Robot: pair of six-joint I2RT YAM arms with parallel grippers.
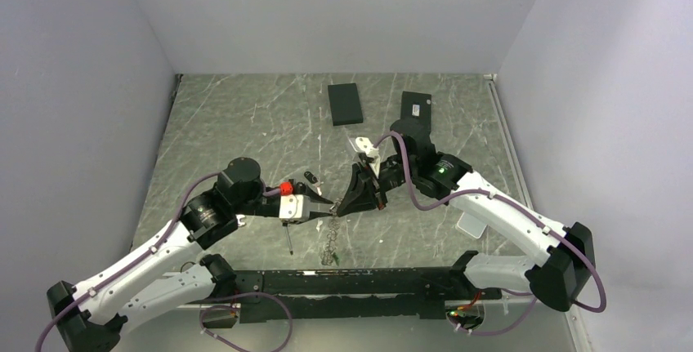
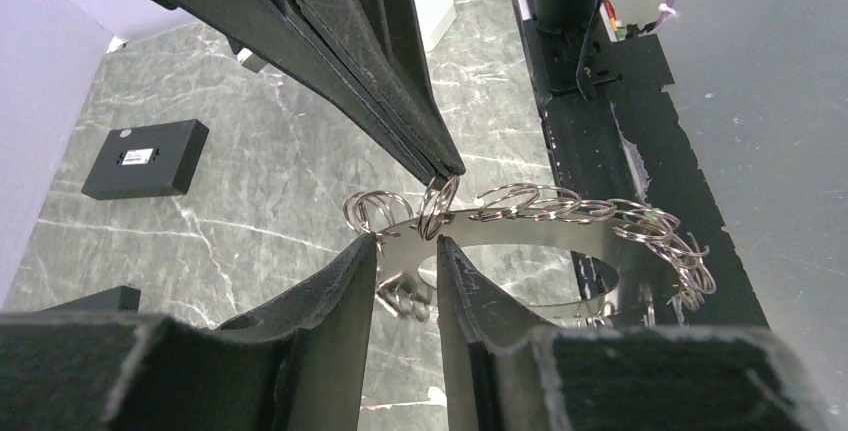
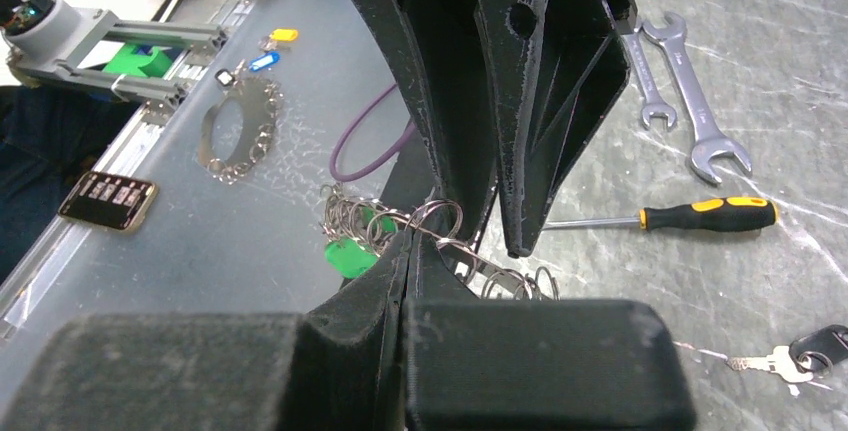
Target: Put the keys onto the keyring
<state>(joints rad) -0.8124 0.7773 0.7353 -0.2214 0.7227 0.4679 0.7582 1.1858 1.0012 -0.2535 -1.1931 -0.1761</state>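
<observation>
The keyring (image 2: 545, 241) hangs in the air between my two grippers. It is thin, shiny metal. I think it is light, stiff and slippery, and its little rings flop, so the rim is the best place to hold. My right gripper (image 3: 407, 243) is pinched tight on one small ring (image 3: 437, 216). My left gripper (image 2: 405, 256) has a narrow gap around the rim, and I cannot tell if it squeezes. Both arms reach inward, tips almost touching. A key (image 3: 765, 361) lies on the table (image 1: 245, 123).

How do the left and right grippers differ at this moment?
The left gripper has fingers apart at the metal band, grip unclear; the right gripper is pinched shut on a small ring. The left gripper points right, the right gripper left. Both have black fingers, tips nearly meeting.
</observation>
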